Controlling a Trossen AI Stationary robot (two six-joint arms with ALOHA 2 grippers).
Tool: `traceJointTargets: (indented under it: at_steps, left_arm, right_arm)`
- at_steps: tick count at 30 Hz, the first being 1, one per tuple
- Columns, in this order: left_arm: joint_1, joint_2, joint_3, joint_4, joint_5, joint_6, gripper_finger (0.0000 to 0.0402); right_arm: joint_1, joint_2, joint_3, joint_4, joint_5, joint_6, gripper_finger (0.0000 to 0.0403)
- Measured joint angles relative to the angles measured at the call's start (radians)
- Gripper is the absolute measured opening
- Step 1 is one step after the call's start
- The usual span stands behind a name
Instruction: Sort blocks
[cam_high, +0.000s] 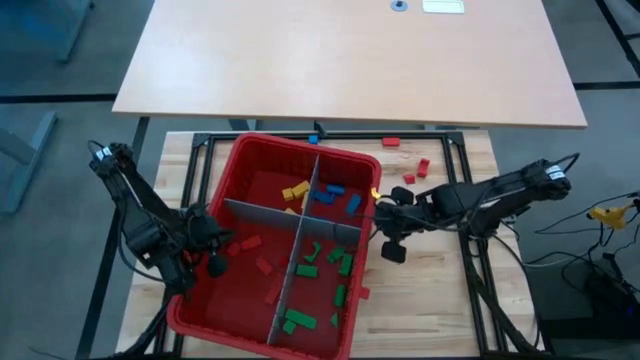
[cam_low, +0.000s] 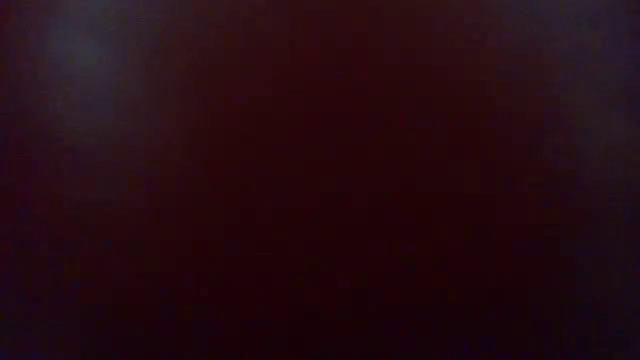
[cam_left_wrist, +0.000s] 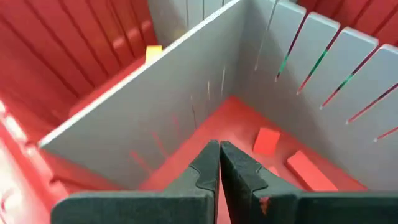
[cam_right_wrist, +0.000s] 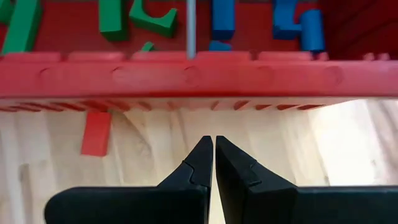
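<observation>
Two wooden surfaces on a grey floor

A large pale wooden table (cam_high: 350, 60) stands beyond the lighter slatted worktable (cam_high: 440, 290) (black frame rails cross it); grey floor (cam_high: 50, 60) surrounds both, with cables (cam_high: 590, 250) trailing at one side.

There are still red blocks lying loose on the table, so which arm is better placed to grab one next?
The right. Its gripper, jaws shut and empty, hovers outside the big red plastic bin near a small red rectangular block on the wooden table. The left gripper is inside the bin.
</observation>
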Motion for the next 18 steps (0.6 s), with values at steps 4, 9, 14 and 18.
traceJointTargets:
  at_steps: [4, 9, 14, 18]
  left_arm:
    - [0.0, 0.0, -0.013, 0.0, 0.045, -0.041, 0.0]
    - [0.0, 0.0, -0.043, -0.005, 0.112, -0.124, 0.0]
    - [-0.001, 0.002, -0.071, -0.013, 0.17, -0.201, 0.0]
    - [-0.002, 0.01, -0.072, -0.016, 0.183, -0.205, 0.0]
  right_arm:
    - [-0.042, 0.0, 0.0, 0.033, 0.029, -0.033, 0.0]
    - [-0.11, 0.0, 0.0, 0.08, 0.008, -0.091, 0.0]
    - [-0.178, 0.001, 0.0, 0.144, 0.018, -0.142, 0.0]
    - [-0.227, 0.001, 0.0, 0.191, -0.052, -0.193, 0.0]
